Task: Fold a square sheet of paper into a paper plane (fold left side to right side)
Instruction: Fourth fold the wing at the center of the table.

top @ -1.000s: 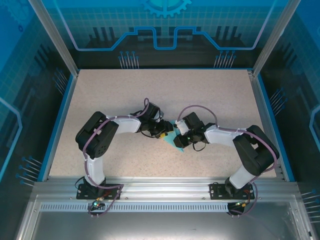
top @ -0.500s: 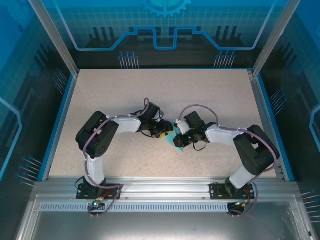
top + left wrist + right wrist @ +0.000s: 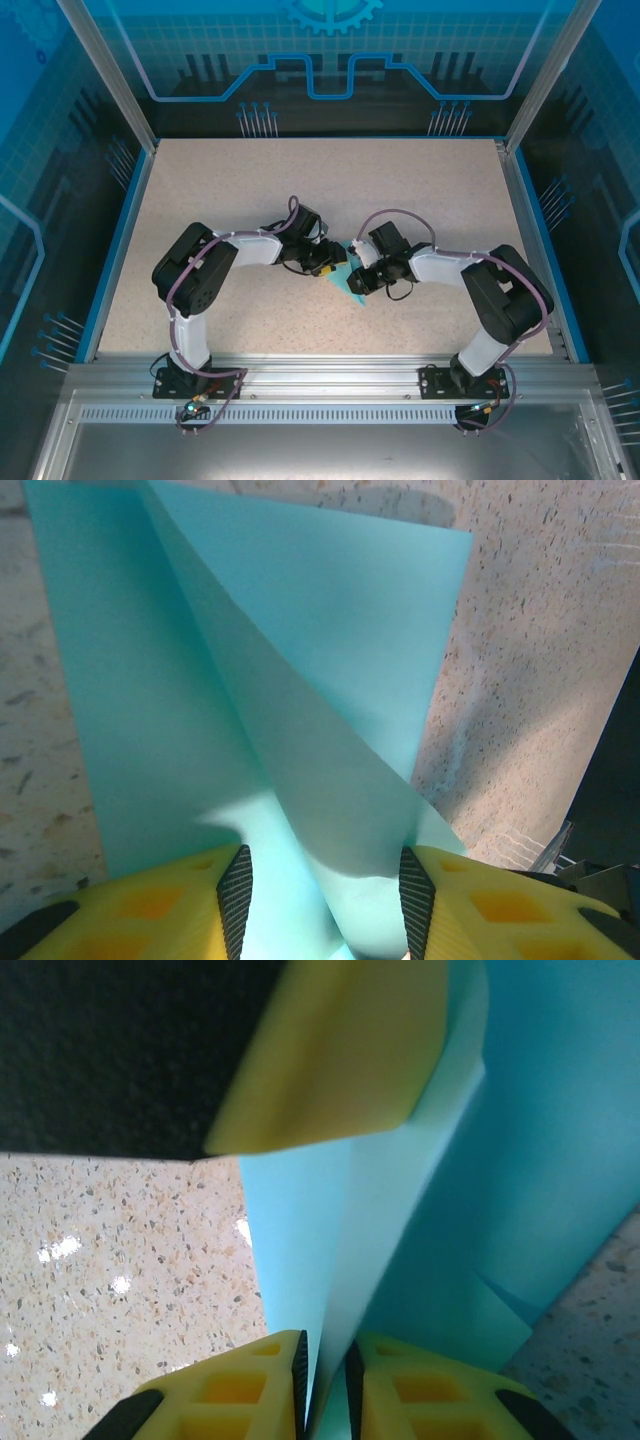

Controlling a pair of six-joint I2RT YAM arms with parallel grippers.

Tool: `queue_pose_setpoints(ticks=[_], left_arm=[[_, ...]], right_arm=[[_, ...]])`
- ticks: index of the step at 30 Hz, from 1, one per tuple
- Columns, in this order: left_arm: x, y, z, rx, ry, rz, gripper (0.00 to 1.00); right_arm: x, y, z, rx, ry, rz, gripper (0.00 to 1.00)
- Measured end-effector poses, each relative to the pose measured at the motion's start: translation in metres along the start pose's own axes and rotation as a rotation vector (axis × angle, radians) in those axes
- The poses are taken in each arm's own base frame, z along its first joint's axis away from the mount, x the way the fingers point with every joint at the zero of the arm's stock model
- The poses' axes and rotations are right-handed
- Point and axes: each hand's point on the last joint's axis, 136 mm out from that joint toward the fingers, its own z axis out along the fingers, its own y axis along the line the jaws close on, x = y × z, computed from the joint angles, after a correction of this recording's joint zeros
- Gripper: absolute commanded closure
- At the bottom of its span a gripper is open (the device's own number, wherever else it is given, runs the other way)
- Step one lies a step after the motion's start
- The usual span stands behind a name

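Observation:
The turquoise square sheet of paper lies creased in the middle of the table, between both wrists. In the left wrist view the sheet of paper has one flap rising in a diagonal ridge. That ridge runs between the fingers of my left gripper, whose jaws stand apart over it. My right gripper has its jaws slightly open around a raised edge of the sheet of paper. A yellow finger of the left gripper sits just beyond it. From above, the left gripper and right gripper nearly touch.
The speckled beige table is bordered by a blue rim and glass walls. Both arm bases stand at the near aluminium rail. Bare tabletop lies left of the right gripper's fingers.
The right gripper's jaws have closed a little more around the paper flap and its forearm shifted slightly. The left arm and the paper stayed where they were.

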Motion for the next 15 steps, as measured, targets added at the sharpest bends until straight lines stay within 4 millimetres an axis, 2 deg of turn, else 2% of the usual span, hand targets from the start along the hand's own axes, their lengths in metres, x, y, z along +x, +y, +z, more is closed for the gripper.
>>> queue_pose_setpoints(ticks=[12, 15], left_arm=[[0.0, 0.0, 0.001, -0.005, 0.004, -0.004, 0.53], [0.0, 0.0, 0.001, -0.006, 0.004, -0.005, 0.53]], right_arm=[[-0.012, 0.004, -0.013, -0.052, -0.049, 0.01, 0.74], [-0.015, 0.003, -0.017, -0.049, -0.065, 0.016, 0.7]])
